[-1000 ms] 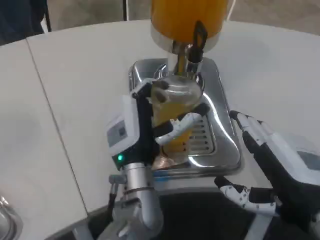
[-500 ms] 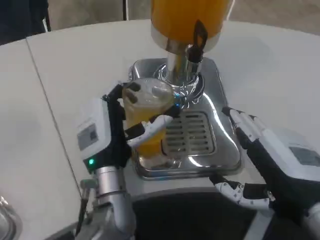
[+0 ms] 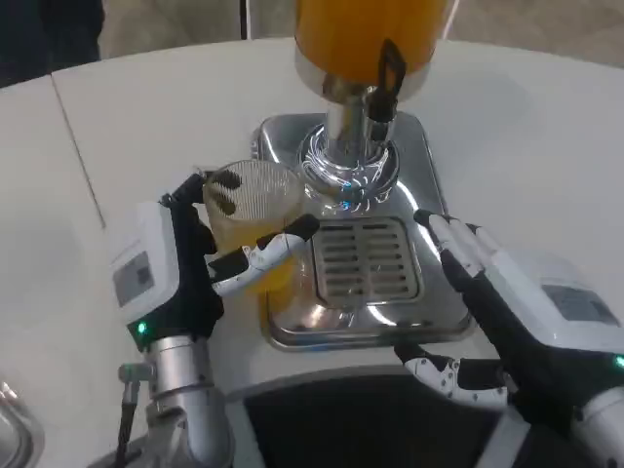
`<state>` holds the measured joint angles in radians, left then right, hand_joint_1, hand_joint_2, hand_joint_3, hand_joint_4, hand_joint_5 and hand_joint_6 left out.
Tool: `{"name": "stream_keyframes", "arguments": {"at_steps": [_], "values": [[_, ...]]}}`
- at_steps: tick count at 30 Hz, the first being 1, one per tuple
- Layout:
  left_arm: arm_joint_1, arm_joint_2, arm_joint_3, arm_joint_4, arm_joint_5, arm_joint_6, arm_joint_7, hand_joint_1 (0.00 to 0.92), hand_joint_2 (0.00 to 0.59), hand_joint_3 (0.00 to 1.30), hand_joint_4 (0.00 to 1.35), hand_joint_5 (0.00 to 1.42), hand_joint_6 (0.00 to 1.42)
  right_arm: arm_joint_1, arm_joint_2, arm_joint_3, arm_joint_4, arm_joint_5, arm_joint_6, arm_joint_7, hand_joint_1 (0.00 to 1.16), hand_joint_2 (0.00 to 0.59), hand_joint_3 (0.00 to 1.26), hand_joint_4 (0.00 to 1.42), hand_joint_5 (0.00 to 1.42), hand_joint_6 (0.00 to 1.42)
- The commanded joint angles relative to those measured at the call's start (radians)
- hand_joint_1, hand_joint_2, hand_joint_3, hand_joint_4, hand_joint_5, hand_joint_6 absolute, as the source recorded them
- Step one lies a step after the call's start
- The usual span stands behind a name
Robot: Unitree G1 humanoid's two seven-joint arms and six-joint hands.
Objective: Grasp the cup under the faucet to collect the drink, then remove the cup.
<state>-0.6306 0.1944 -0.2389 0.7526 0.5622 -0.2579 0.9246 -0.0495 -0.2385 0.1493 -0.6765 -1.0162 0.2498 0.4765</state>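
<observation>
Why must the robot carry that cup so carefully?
The cup looks like thin clear plastic, so the left hand squeezing hard would probably dent it. It holds orange drink with no lid, so tilting would likely spill it.

No text, brand or number could be read. The white back of the left hand (image 3: 161, 278) carried a small grey label whose print was too blurred to make out, and the back of the right hand (image 3: 517, 312) bore a similar grey patch, equally unreadable
</observation>
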Motion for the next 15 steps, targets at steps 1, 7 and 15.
{"name": "stream_keyframes", "arguments": {"at_steps": [1,7,15], "values": [[0.015,0.004,0.023,-0.076,0.004,-0.01,-0.01,0.635,0.0,1.09,1.04,1.4,1.42,0.021,-0.013,0.008,-0.024,-0.055,-0.008,-0.011,0.71,0.389,0.0,0.0,0.0,0.11],[0.077,0.04,0.057,-0.185,0.002,-0.013,-0.062,0.636,0.0,1.09,1.04,1.4,1.42,0.023,-0.016,0.001,-0.02,-0.059,-0.004,0.004,0.71,0.389,0.0,0.0,0.0,0.11],[0.133,0.052,0.084,-0.272,0.012,-0.008,-0.101,0.636,0.0,1.09,1.04,1.4,1.42,0.018,-0.03,0.011,0.0,-0.093,-0.018,-0.008,0.71,0.397,0.0,0.0,0.0,0.1]]}}
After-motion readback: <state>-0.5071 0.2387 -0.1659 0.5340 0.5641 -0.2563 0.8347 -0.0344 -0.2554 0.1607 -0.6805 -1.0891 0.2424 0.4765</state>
